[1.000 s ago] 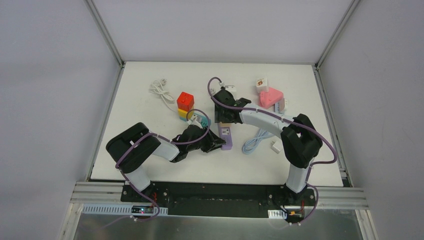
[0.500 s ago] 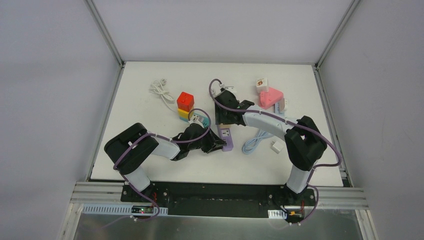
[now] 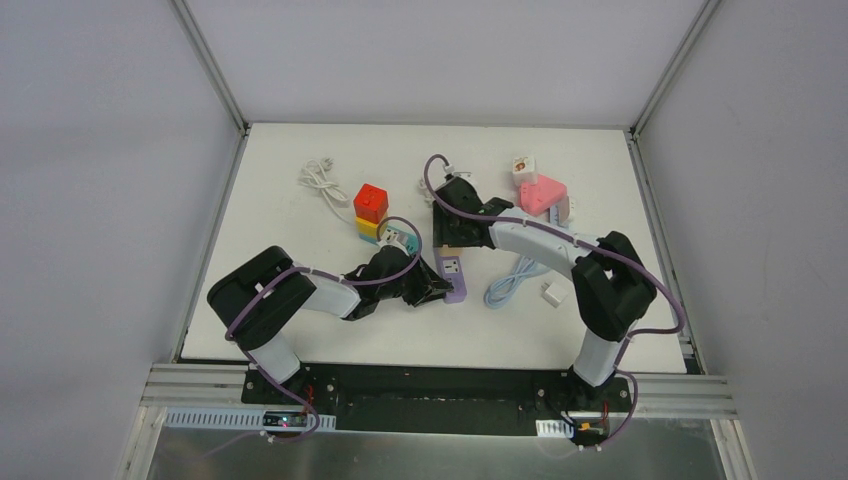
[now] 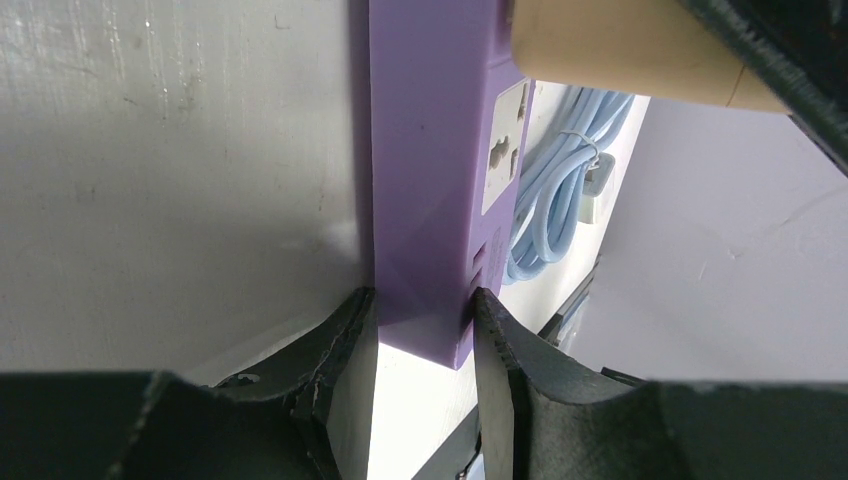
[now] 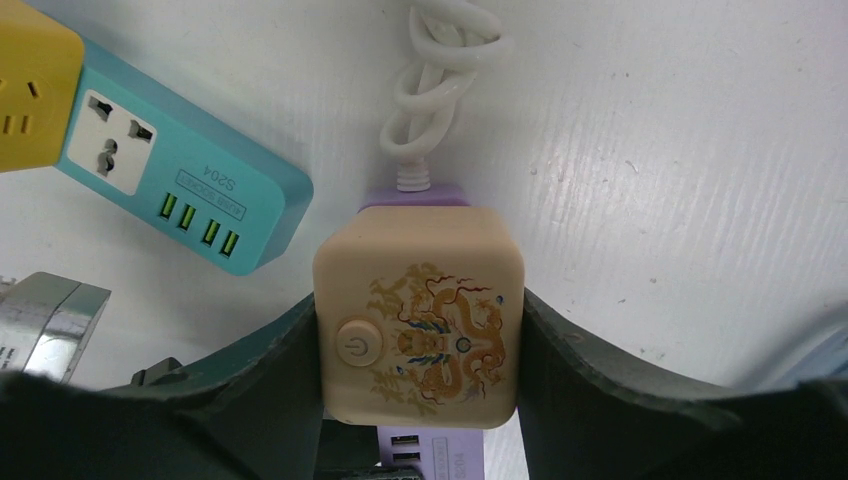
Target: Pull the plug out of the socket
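Note:
A purple power strip (image 3: 456, 277) lies mid-table. A beige cube plug (image 5: 418, 330) with a dragon print and a power button sits on the strip's socket face. It also shows in the left wrist view (image 4: 620, 50). My right gripper (image 5: 418, 350) is shut on the beige plug, one finger on each side. My left gripper (image 4: 425, 320) is shut on the near end of the purple strip (image 4: 430, 180). The plug's pins are hidden. In the top view the left gripper (image 3: 437, 290) and the right gripper (image 3: 450, 238) meet over the strip.
A teal power strip (image 5: 170, 190) with a yellow cube (image 5: 30, 90) lies left of the plug. A red cube (image 3: 371, 202) sits there too. A coiled light blue cable (image 3: 510, 280), a pink socket block (image 3: 543, 192) and a white cable (image 3: 320, 180) lie around.

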